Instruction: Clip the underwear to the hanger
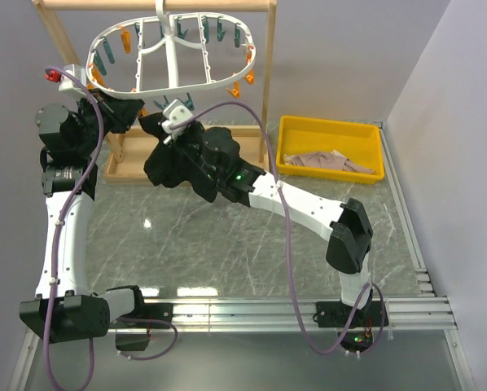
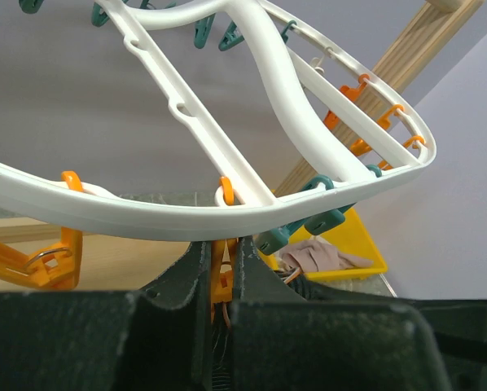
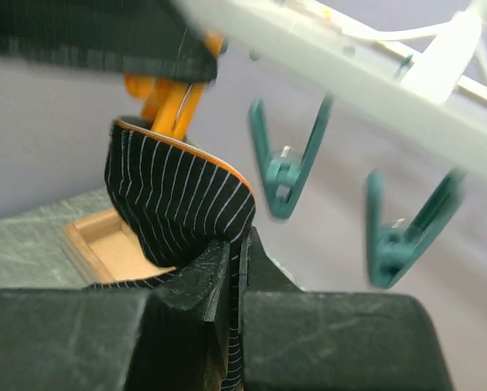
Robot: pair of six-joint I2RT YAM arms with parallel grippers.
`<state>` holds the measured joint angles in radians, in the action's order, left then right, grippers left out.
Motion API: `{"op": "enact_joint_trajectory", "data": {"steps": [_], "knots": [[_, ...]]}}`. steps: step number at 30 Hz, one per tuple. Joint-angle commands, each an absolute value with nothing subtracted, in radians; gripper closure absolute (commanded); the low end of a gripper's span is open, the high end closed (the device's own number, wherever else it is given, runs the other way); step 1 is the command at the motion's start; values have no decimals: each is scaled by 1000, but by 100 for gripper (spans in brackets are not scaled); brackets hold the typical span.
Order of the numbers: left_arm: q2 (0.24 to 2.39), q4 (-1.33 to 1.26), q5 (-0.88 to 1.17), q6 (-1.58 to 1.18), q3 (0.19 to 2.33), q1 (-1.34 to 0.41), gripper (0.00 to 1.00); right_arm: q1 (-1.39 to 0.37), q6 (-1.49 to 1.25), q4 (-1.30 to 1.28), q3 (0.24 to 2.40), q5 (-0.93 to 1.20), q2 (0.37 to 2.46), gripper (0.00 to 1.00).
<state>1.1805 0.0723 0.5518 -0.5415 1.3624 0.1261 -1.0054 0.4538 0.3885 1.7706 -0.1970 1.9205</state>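
The left gripper (image 2: 223,259) is pinched narrow on an orange peg (image 2: 221,285) hanging from the near-left rim of the hanger (image 2: 129,213). The right gripper (image 3: 234,254) is clamped tight on a fold of the underwear (image 3: 174,204), holding it up just below that rim. The waistband's orange edge curls right under the peg; whether the peg bites it cannot be told. Teal pegs (image 3: 284,175) hang to the right.

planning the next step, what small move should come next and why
Probably lift the right hand slightly: the underwear edge it pinches sits just at the tips of the orange peg that the left hand squeezes, not clearly inside.
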Motion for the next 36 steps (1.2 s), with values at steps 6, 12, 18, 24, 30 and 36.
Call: {"op": "enact_joint_trajectory", "data": {"steps": [6, 12, 18, 24, 30, 36], "knots": [[1155, 115, 594, -509, 1348, 129, 99, -1002, 330, 242, 2005, -201, 1925, 100], [1152, 107, 594, -515, 1344, 130, 99, -996, 322, 204, 2026, -202, 1939, 100], [1154, 110, 595, -514, 1344, 130, 100, -991, 304, 192, 2048, -207, 1947, 100], [1158, 121, 588, -517, 1353, 130, 99, -985, 298, 184, 2075, -204, 1960, 100], [1157, 124, 581, -512, 1353, 130, 99, -977, 285, 166, 2123, -209, 1980, 100], [1166, 127, 569, -518, 1362, 129, 96, -974, 287, 160, 2135, -206, 1988, 100]]}}
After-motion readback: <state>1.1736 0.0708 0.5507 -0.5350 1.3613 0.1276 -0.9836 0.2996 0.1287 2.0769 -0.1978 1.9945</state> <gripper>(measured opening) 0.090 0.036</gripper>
